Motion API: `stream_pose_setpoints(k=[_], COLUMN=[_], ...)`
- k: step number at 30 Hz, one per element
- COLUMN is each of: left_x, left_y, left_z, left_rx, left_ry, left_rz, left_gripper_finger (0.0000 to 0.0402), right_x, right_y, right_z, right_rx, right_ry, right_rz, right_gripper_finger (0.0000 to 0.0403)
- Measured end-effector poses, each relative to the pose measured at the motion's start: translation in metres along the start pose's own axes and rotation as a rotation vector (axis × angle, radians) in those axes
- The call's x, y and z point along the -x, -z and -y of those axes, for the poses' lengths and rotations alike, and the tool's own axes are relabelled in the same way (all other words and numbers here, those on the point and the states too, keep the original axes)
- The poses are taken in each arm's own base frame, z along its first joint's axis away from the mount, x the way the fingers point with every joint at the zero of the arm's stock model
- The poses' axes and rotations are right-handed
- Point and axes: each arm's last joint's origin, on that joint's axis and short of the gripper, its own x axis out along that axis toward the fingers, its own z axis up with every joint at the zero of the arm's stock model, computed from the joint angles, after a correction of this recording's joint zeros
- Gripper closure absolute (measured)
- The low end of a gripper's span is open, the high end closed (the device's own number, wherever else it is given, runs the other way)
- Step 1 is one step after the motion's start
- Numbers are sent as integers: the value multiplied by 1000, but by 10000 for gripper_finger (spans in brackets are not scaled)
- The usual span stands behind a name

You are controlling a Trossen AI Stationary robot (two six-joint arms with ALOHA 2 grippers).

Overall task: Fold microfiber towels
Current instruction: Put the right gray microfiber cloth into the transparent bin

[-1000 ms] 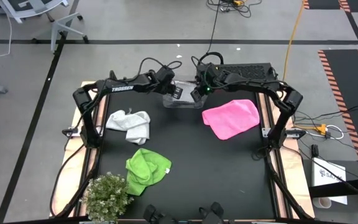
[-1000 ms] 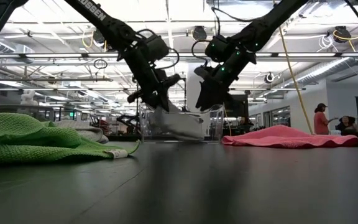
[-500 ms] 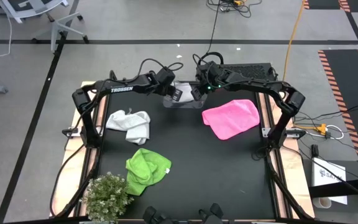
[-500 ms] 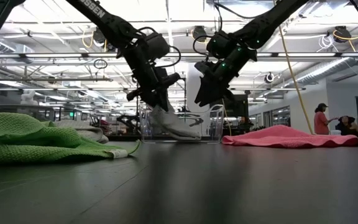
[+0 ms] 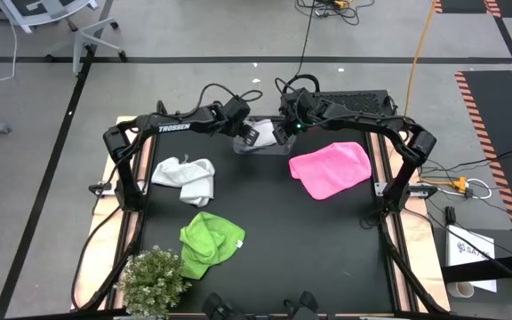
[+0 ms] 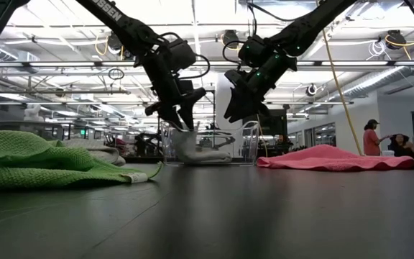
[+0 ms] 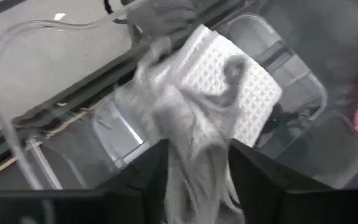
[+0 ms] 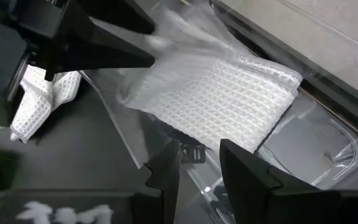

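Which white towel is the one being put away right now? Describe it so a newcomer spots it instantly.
Start at the clear plastic bin at the far middle of the black table, under both arms. The folded white towel lies inside it, below the left gripper. Unlike the crumpled white towel lying loose on the table, it is draped inside the bin.

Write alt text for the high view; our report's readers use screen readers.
Both arms meet over a clear bin at the table's far edge, with a white towel in it. Another white towel, a pink towel, a green towel and a plant lie nearer.
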Motion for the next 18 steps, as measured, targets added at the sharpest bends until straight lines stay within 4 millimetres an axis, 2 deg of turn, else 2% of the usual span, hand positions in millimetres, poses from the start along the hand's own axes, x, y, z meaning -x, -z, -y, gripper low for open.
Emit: stream_pose_setpoints(k=[6,11,14,18], left_x=[2,15,31,69], left_y=[-5,-24,-33,-34], left_z=[-4,1,11,24], left_rx=[18,27,-22,-91], left_ry=[-48,14,31,-54], left_rz=[19,36,20,6], left_gripper_finger=[159,141,148,169], right_x=[0,0,4,14], right_y=[0,-1,-10,-25], right_z=[0,-7,-23,-40], right_rx=[9,57,152,284], right_ry=[0,-11,-30,-3], right_rz=[2,-2,-1,33], right_gripper_finger=[296,301,324,386])
